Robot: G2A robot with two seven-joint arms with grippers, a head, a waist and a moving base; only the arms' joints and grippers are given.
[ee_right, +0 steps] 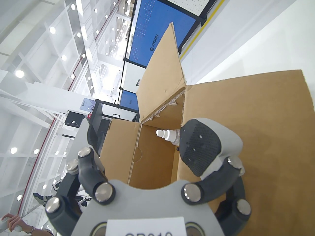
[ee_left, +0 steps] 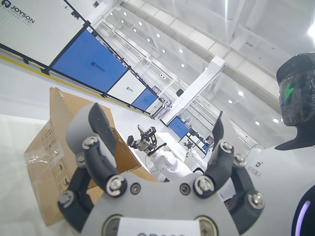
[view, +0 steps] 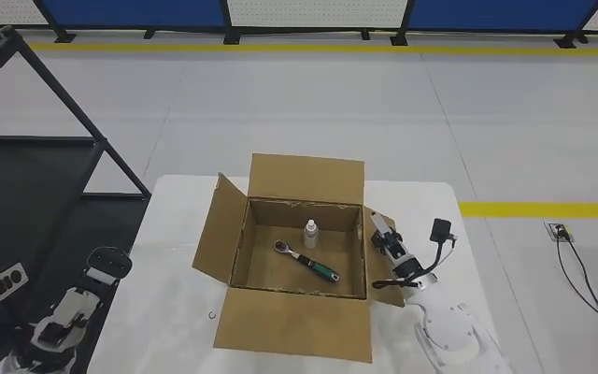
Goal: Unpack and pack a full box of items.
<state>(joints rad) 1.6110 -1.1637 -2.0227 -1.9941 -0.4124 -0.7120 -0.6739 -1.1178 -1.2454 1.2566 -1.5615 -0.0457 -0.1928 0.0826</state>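
The right gripper point(ee_right: 145, 136) gapes wide at the box point(ee_right: 246, 124) side flap, with the bottle point(ee_right: 167, 135) just ahead of it inside, probably lined up to unpack. The left gripper point(ee_left: 157, 116), equally spread, hangs well apart.

Left gripper point(ee_left: 158, 119): grey plate, black linkages, black dimpled pads point(ee_left: 101, 126), silver screws, white label. Right gripper point(ee_right: 142, 133): identical build.

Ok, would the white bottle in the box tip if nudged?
The bottle stands upright, tall and narrow, so a nudge likely topples it. It looks small and plastic, so probably light; once down, its round body might roll.
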